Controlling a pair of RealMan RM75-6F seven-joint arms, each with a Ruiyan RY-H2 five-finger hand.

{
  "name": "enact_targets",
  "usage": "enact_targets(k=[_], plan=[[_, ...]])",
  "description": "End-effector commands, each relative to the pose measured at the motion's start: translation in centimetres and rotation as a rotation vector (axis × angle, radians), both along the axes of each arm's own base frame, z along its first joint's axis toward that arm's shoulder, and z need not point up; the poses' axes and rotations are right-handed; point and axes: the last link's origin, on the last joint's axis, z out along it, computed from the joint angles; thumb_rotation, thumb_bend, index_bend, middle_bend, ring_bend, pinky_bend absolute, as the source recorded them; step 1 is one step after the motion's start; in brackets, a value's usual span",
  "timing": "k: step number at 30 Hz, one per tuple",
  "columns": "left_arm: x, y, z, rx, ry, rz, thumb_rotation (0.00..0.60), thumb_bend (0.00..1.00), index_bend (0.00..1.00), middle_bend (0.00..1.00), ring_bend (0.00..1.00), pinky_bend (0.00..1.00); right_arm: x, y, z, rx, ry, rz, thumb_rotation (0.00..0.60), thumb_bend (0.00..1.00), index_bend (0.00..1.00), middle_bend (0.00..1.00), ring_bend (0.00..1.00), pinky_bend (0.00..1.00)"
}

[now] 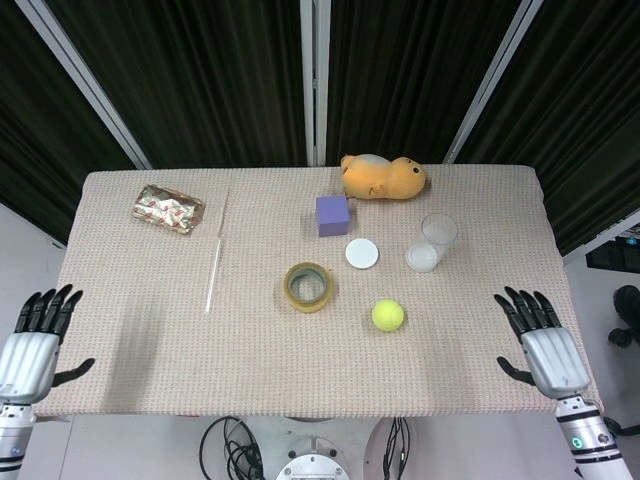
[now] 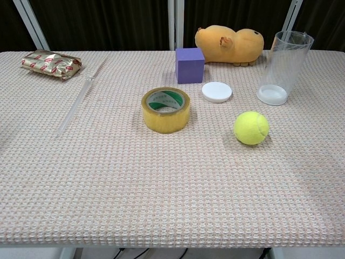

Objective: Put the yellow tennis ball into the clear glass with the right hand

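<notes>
step: reach for ball, not yet begun on contact
right hand (image 1: 548,352): over table's right edge, fingers spread, holding nothing; well apart from ball
left hand (image 1: 30,345): off table's left edge, fingers apart, empty; idle
ball (image 2: 251,128): on table (image 2: 161,189), free on all sides, right of tape (image 2: 166,109), nearer than glass
glass (image 2: 283,67): upright, mouth up, far right, beyond ball; toy (image 2: 230,44) just behind, white disc (image 2: 216,91) to its left
approach: come in from right, above ball, palm down; wrap fingers around widest part
care: round, likely to roll if nudged sideways, so close evenly from both sides
care: lift well above glass rim before moving across; glass looks light, easy to tip
release: centre over mouth, then let go; fit appears snug
</notes>
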Motion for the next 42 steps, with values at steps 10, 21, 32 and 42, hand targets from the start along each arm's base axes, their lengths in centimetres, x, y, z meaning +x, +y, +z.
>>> enact_targets(k=[10, 21, 32, 42], plan=[[0.3, -0.2, 0.3, -0.003, 0.001, 0.006, 0.600, 0.06, 0.00, 0.00, 0.00, 0.00, 3.4, -7.1, -6.3, 0.157, 0.041, 0.087, 0.600, 0.15, 0.00, 0.00, 0.00, 0.00], [1.7, -0.3, 0.3, -0.014, 0.043, -0.015, 0.600, 0.06, 0.00, 0.00, 0.00, 0.00, 6.7, -8.2, -10.7, 0.249, 0.081, 0.134, 0.600, 0.17, 0.00, 0.00, 0.00, 0.17], [1.3, -0.3, 0.3, -0.008, 0.041, 0.011, 0.600, 0.06, 0.00, 0.00, 0.00, 0.00, 8.2, -9.6, -13.7, 0.294, 0.074, 0.122, 0.600, 0.18, 0.00, 0.00, 0.00, 0.24], [0.7, -0.1, 0.3, -0.016, 0.043, 0.039, 0.600, 0.06, 0.00, 0.00, 0.00, 0.00, 8.3, -9.9, -15.6, 0.340, 0.085, 0.115, 0.600, 0.25, 0.14, 0.19, 0.24, 0.47]])
